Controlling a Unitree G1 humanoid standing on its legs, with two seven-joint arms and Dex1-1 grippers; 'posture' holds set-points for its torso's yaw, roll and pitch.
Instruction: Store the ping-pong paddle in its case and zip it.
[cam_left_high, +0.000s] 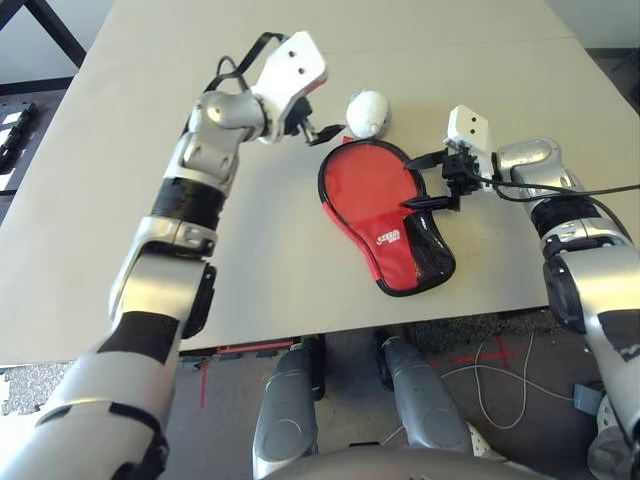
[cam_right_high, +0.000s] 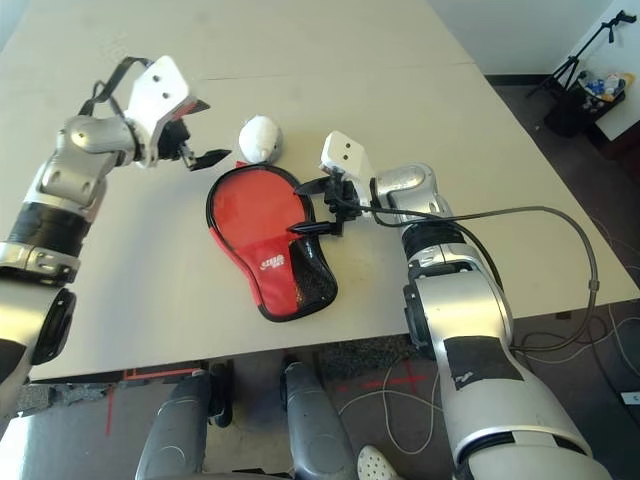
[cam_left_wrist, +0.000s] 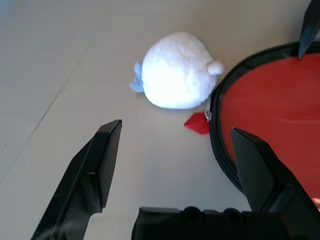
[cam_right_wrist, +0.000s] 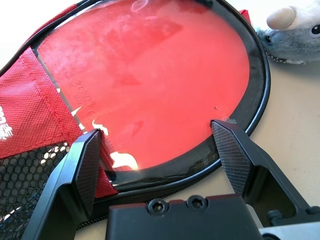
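so the case (cam_left_high: 385, 215) is lying flat on the table (cam_left_high: 120, 200), a bit right of the middle, red side up with the round end pointing far and the narrow handle end toward the near edge. the round part has a clear glossy window with red showing through it, looks like the paddle's rubber face sitting inside, though i can't tell for sure how far in it is. black zipper rim runs all around, white logo (cam_left_high: 390, 238) on the red fabric lower down, and the black mesh pocket (cam_left_high: 425, 250) on the near right part.

right gripper (cam_left_high: 430, 182) is at the right edge of the round end, fingers spread apart with nothing between them. in the right wrist view the fingertips (cam_right_wrist: 222, 131) sit right over the zipper rim, touching or just above, can't tell which.

left gripper (cam_left_high: 322, 130) hovers just off the far left of the case, fingers also apart and empty. a little red zipper tab (cam_left_wrist: 198, 123) sticks out at the rim in the left wrist view, just beside the white plush ball (cam_left_wrist: 177, 70).

that plush ball sits just past the far end of the case, near the rim, between the two grippers.
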